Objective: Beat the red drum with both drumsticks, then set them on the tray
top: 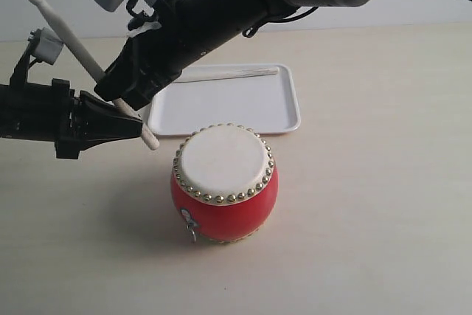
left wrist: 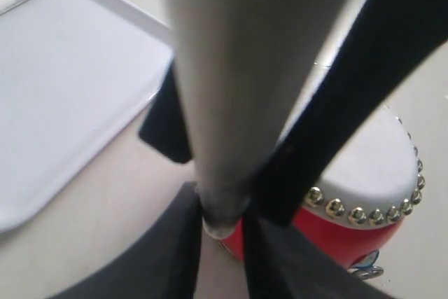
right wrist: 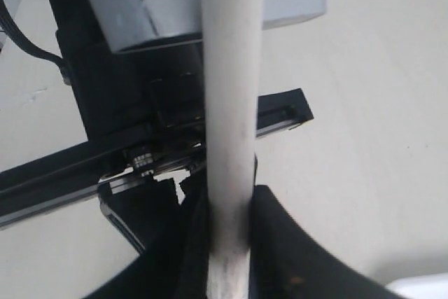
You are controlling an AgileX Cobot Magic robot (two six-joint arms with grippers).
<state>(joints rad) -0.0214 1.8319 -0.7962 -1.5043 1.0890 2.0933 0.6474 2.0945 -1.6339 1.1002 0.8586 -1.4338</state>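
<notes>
Red and glossy, the drum (top: 225, 186) sits nearest to me on the pale surface (top: 369, 241), upright with its skin facing up and neither arm touching it. It looks squat and steady. I judge a tap from above won't shift it, though a hard sideways knock might.

Just beyond it to the left, the left pincer (top: 136, 129) is pinching the drumstick (top: 66, 31) low down, close to its butt end. That end pokes out near the drum's far-left rim without touching it, and the rounded tip slants up and away to the far left. The right arm reaches across from the far right, and the right pincer (top: 116, 95) is pressed onto the same drumstick just above the left one's hold. In its own wrist camera the shaft runs tight between the two fingers. So both pincers are on one stick.

The drumstick looks like light, stiff, smooth wood. It is slim and round, so I expect it to swivel or roll in a loose pinch. To my mind the best hold is on the shaft near the butt, which leaves the tip free.

Farthest back, the white tray (top: 280, 108) lies flat behind the drum, and the other stick (top: 228, 73) rests along its far edge.
</notes>
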